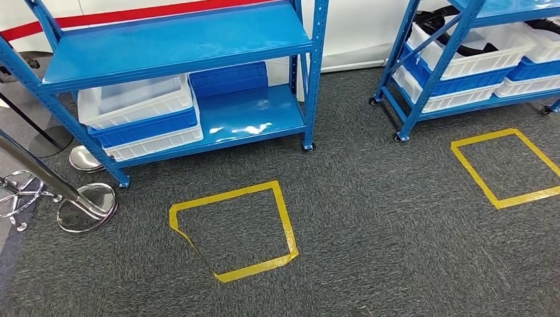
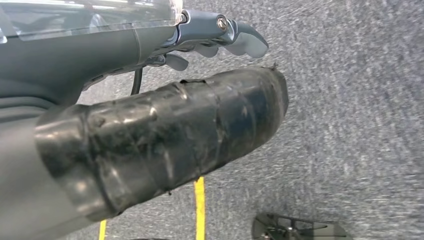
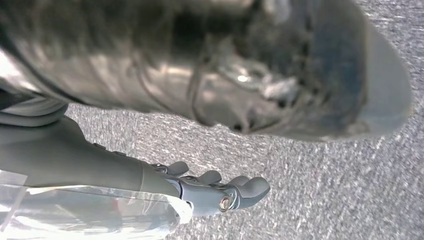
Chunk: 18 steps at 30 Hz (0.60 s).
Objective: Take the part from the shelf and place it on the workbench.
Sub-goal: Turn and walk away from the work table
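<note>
Two blue shelf racks stand ahead on the grey carpet. On the right rack [image 1: 429,72], white bins [image 1: 472,49] hold black parts [image 1: 436,23]; I cannot make out their shape. My left hand [image 2: 150,105] hangs over the carpet, its black-taped thumb [image 2: 200,125] out and its fingers [image 2: 225,37] stretched, holding nothing. My right hand [image 3: 195,190] hangs the same way, fingers [image 3: 240,187] extended and apart, with nothing in it.
The left rack [image 1: 178,39] carries stacked white and blue bins [image 1: 142,115] on its bottom shelf. Yellow tape squares [image 1: 231,228] [image 1: 508,165] mark the floor before each rack. Chrome stanchion bases [image 1: 87,206] and a wire stand [image 1: 16,195] sit at the left.
</note>
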Each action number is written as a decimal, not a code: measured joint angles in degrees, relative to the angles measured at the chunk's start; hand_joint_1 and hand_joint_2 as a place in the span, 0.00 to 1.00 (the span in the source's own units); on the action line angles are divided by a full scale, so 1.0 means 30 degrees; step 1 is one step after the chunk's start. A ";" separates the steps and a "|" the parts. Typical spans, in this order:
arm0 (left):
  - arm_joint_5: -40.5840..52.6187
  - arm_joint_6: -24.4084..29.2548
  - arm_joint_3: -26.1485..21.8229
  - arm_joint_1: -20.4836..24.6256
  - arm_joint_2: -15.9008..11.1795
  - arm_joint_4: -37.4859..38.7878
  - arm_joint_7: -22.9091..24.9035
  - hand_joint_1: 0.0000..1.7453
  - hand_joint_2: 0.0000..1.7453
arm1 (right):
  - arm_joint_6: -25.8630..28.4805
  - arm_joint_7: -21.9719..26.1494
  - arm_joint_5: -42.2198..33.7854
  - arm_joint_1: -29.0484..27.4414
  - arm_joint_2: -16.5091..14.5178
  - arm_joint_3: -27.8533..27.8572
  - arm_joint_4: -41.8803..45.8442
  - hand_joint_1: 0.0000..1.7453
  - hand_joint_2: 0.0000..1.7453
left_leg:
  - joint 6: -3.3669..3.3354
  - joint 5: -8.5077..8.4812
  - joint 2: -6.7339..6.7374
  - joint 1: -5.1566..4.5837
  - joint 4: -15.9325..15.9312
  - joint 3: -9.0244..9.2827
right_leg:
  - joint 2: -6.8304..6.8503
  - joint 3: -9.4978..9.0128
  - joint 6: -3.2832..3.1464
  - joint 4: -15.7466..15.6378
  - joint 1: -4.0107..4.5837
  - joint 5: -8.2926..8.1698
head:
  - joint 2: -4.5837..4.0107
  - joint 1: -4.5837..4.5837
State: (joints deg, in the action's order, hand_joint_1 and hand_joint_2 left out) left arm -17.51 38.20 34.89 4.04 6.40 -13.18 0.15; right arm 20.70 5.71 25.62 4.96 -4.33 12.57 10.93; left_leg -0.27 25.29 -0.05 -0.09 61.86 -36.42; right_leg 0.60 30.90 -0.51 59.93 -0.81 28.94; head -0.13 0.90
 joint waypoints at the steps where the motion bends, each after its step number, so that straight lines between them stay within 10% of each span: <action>1: -0.0007 0.0004 0.0002 0.0028 0.0000 0.0000 0.0000 0.00 0.00 | -0.0002 0.0000 0.0011 0.0005 -0.0005 0.0000 0.0000 0.00 0.00 | -0.0090 -0.0081 0.0039 -0.0069 -0.0641 0.0322 | 0.0022 -0.0033 0.0090 -0.0021 0.0007 0.0043 | 0.0000 -0.0015; 6: -0.0065 0.0009 0.0013 0.0003 -0.0007 0.0000 0.0005 0.00 0.00 | -0.0013 0.0004 0.0045 0.0047 -0.0005 0.0000 0.0000 0.00 0.00 | -0.0501 -0.0013 -0.0068 -0.0003 -0.1410 0.0887 | 0.0039 0.0025 0.0586 0.0461 -0.0007 0.0528 | 0.0000 -0.0084; 9: -0.0107 0.0009 0.0013 0.0048 0.0004 0.0000 0.0007 0.00 0.00 | -0.0042 0.0051 0.0067 0.0021 -0.0007 0.0000 0.0000 0.00 0.00 | -0.0741 0.0069 -0.0102 0.0016 -0.1517 0.1072 | -0.0069 0.1870 0.0694 0.3754 -0.0026 0.1870 | 0.0000 -0.0171; 11: -0.0138 0.0009 0.0013 0.0016 0.0005 0.0000 0.0007 0.00 0.00 | -0.0051 0.0077 0.0080 -0.0027 -0.0011 0.0000 -0.0002 0.00 0.00 | -0.0763 0.0189 -0.0176 0.0007 -0.1485 0.1168 | -0.0080 0.2742 0.0734 0.4848 -0.0049 0.1775 | 0.0004 -0.0173; 15: -0.0177 0.0004 0.0013 -0.0008 0.0009 0.0000 -0.0004 0.00 0.00 | -0.0049 0.0075 0.0080 -0.0048 0.0029 0.0000 -0.0016 0.00 0.00 | -0.0517 0.0561 -0.0385 -0.0018 -0.1226 0.1392 | -0.0177 0.1351 0.0641 0.1033 -0.0075 -0.0716 | 0.0000 -0.0206; 18: -0.0235 0.0002 0.0013 0.0033 0.0009 0.0000 -0.0037 0.00 0.00 | -0.0051 0.0078 0.0080 -0.0037 0.0031 0.0000 -0.0022 0.00 0.00 | -0.0238 0.0712 -0.0433 -0.0081 -0.1080 0.1304 | -0.0273 0.1002 0.0374 0.0138 -0.0008 -0.0730 | 0.0000 -0.0217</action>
State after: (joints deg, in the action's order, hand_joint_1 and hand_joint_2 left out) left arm -18.21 38.21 34.93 4.14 6.43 -13.18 0.04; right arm 20.55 5.95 25.86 4.85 -4.23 12.57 10.86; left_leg -0.98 27.43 -1.35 -0.34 58.62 -32.51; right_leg -0.22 33.90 0.61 60.35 -0.84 26.76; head -0.13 0.25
